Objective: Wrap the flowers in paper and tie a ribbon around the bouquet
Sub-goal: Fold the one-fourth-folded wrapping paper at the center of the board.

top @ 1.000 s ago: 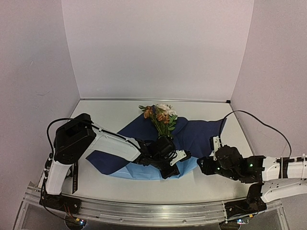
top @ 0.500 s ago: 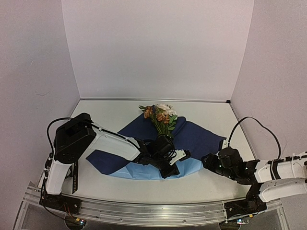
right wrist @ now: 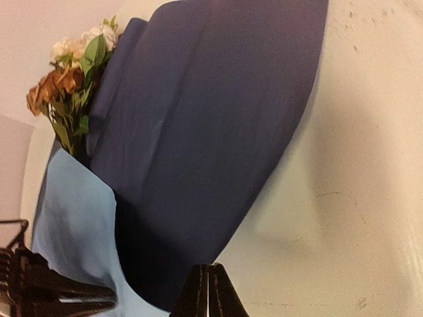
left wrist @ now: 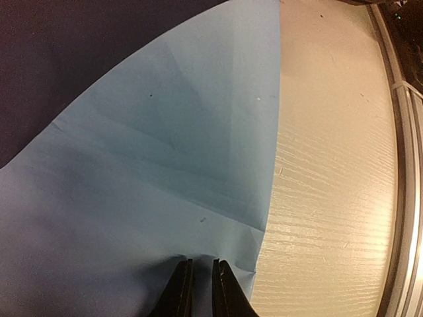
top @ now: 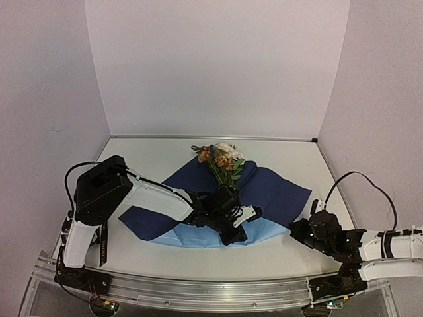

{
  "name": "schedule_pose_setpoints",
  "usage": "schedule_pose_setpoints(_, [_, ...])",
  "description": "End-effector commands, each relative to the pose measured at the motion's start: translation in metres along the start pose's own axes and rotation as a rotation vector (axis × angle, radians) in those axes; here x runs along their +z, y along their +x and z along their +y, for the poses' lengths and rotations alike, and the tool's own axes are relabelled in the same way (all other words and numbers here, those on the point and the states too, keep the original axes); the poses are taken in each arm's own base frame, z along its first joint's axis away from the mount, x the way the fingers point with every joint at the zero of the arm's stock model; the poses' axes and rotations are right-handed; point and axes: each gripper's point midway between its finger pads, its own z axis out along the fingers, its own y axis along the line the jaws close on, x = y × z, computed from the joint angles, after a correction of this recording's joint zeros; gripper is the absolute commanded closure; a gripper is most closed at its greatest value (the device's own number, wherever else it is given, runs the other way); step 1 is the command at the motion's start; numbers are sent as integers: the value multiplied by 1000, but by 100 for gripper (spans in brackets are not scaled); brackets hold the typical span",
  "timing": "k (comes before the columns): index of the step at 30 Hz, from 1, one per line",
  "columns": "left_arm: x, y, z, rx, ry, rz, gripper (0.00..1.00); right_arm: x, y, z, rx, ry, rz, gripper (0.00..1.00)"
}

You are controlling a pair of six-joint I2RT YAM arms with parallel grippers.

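The wrapping is barely begun. The flowers (top: 221, 158) lie on the middle of the paper (top: 277, 188), blooms over its far corner. The paper is mostly spread flat on the tabletop (top: 158, 155), navy face up, with only 1 light blue flap folded over at its near edge. The left fingers (left wrist: 180, 294) are nearly closed and seem to pinch that flap's puckered edge. The right fingers (right wrist: 195, 297) are pressed together, pinching the paper's near right edge. No cone is formed and no ribbon is in view, so tying is all still ahead.
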Motion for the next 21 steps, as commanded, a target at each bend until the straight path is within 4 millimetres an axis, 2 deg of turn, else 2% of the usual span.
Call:
schedule_pose_setpoints(1, [9,32,3,-48,8,110,88,-16,-15,30,-163,-10,34,100])
schedule_pose_setpoints(5, [11,32,2,-52,16,112,88,-34,-24,57,-331,-42,57,100])
schedule_pose_setpoints(10, [13,34,1,-62,27,115,88,-42,-12,80,-470,-100,132,100])
schedule_pose_setpoints(15, [10,33,2,-72,26,107,88,-41,6,87,-562,-115,188,100])
schedule_pose_setpoints(18, [5,28,1,-89,39,85,88,-42,8,94,-609,-113,188,100])
schedule_pose_setpoints(21, [-5,15,2,-121,50,45,86,-42,5,91,-631,-82,177,100])
